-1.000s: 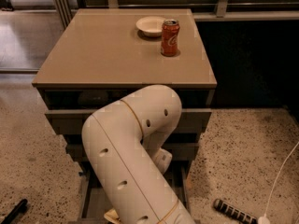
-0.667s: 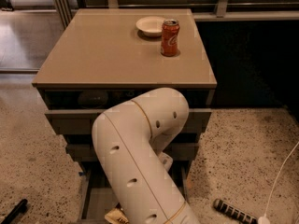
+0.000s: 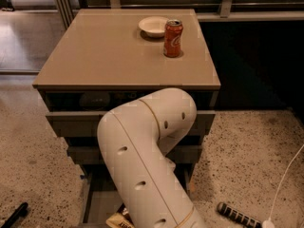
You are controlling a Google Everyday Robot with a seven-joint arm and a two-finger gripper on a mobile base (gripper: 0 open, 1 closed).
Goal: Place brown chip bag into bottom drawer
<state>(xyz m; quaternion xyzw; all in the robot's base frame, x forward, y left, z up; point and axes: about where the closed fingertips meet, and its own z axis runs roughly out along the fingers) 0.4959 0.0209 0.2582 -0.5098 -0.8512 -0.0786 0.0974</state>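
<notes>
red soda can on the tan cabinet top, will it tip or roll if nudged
Probably tips easily: the red soda can stands upright, tall and narrow. Once down, its round body would likely roll on the tan cabinet top. The gripper is hidden behind the white arm, down by the drawers.

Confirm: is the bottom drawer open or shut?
Open: the drawer sticks out beyond the fronts above, its floor showing beside the bag. The gripper is hidden behind the arm.
</notes>
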